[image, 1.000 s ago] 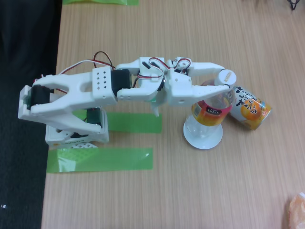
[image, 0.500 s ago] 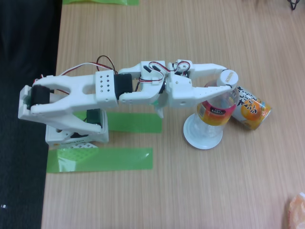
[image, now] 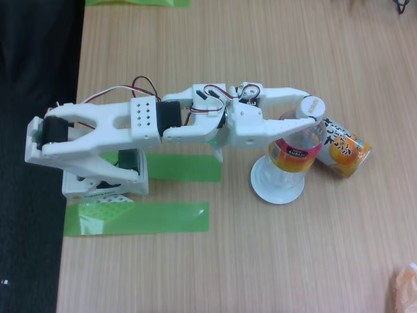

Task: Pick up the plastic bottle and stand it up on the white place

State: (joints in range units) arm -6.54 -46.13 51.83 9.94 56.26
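Observation:
The plastic bottle [image: 294, 152] is clear, with an orange-to-pink label band. It stands with its base on the white place [image: 266, 187], a small round disc, and leans a little toward the upper right in the fixed view. My gripper [image: 309, 106] reaches in from the left and is shut around the bottle's upper part, one finger on each side. A round white cap [image: 311, 104] shows between the fingertips.
An orange and white drink can lies on its side right behind the clear bottle, touching or nearly touching it. Two green tape strips [image: 137, 218] lie by the arm's base [image: 104, 186]. The wooden table's dark left edge [image: 71, 130] runs past the base.
The bottle's label and lower body have swung slightly to the right over the disc, standing it straighter. The arm's forearm shifted a little to the right. The cap stayed in place.

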